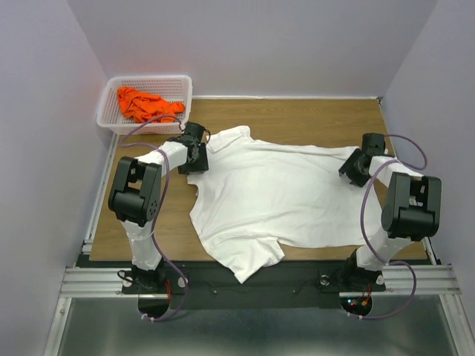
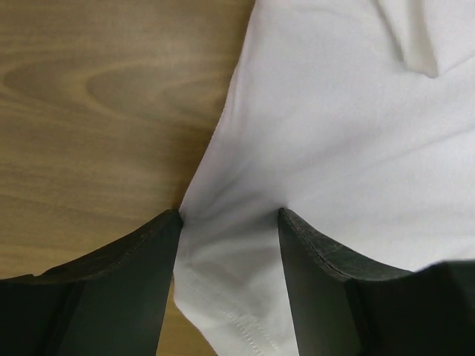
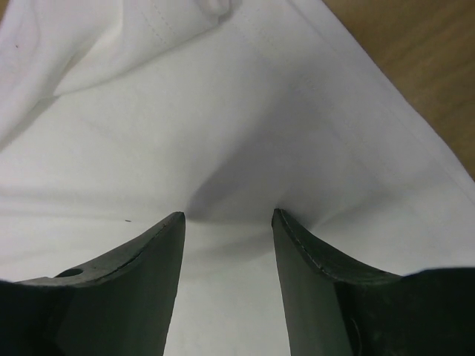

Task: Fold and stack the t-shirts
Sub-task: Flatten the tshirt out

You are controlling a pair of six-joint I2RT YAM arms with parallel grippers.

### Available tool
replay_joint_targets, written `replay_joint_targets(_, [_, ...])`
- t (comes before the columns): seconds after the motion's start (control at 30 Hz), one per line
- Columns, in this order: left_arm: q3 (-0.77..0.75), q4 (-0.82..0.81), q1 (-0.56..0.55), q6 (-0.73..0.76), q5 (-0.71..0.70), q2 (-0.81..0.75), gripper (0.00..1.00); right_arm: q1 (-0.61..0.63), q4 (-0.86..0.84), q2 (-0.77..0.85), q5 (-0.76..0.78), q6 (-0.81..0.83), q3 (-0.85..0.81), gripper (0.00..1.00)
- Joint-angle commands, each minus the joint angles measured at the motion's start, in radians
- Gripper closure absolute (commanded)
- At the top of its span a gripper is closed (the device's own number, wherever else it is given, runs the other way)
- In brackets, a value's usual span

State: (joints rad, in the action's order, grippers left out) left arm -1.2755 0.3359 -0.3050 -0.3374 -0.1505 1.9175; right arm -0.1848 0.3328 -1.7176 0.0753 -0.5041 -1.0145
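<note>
The left tool (image 2: 230,216) is released, jaws partly apart. Its fingertips press down on the white t-shirt (image 2: 334,133) beside a hemmed edge, and cloth puckers between them without being pinched. The right tool (image 3: 228,216) is also released, jaws apart, its tips dimpling the same shirt just inside a stitched hem. The shirt lies spread across the bench (image 1: 297,115), lightly creased, one corner reaching over the near edge. The orange t-shirt (image 1: 145,104) sits crumpled in a white basket (image 1: 182,83) at the far left corner.
</note>
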Motion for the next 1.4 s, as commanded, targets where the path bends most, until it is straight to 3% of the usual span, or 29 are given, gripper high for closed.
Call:
replay_joint_targets(0.0, [0.129, 0.161, 0.010, -0.006, 0.052, -0.063, 0.34, -0.024, 0.104, 0.087, 0.024, -0.027, 0.112, 0.43])
replay_joint_targets(0.23, [0.199, 0.172, 0.012, -0.009, 0.101, -0.192, 0.31, -0.025, 0.140, 0.197, -0.071, -0.010, 0.137, 0.42])
replay_joint_targets(0.47, [-0.141, 0.163, 0.040, 0.021, 0.077, -0.117, 0.27, -0.024, 0.138, 0.182, -0.187, 0.104, -0.047, 0.40])
replay_joint_targets(0.57, [-0.295, 0.161, 0.055, 0.026, 0.088, 0.003, 0.27, -0.024, 0.137, 0.161, -0.216, 0.119, -0.091, 0.39])
replay_joint_targets(0.77, [-0.547, 0.232, 0.058, 0.057, 0.120, 0.199, 0.40, -0.024, 0.137, 0.153, -0.229, 0.127, -0.110, 0.39])
replay_joint_targets(0.87, [-0.588, 0.245, 0.058, 0.064, 0.143, 0.251, 0.44, -0.024, 0.137, 0.154, -0.227, 0.133, -0.110, 0.39])
replay_joint_targets(1.1, [-0.605, 0.232, 0.058, 0.074, 0.146, 0.310, 0.45, -0.025, 0.130, 0.150, -0.247, 0.128, -0.088, 0.39])
replay_joint_targets(1.37, [-0.565, 0.184, 0.055, 0.086, 0.146, 0.330, 0.49, -0.024, 0.127, 0.144, -0.256, 0.127, -0.081, 0.38])
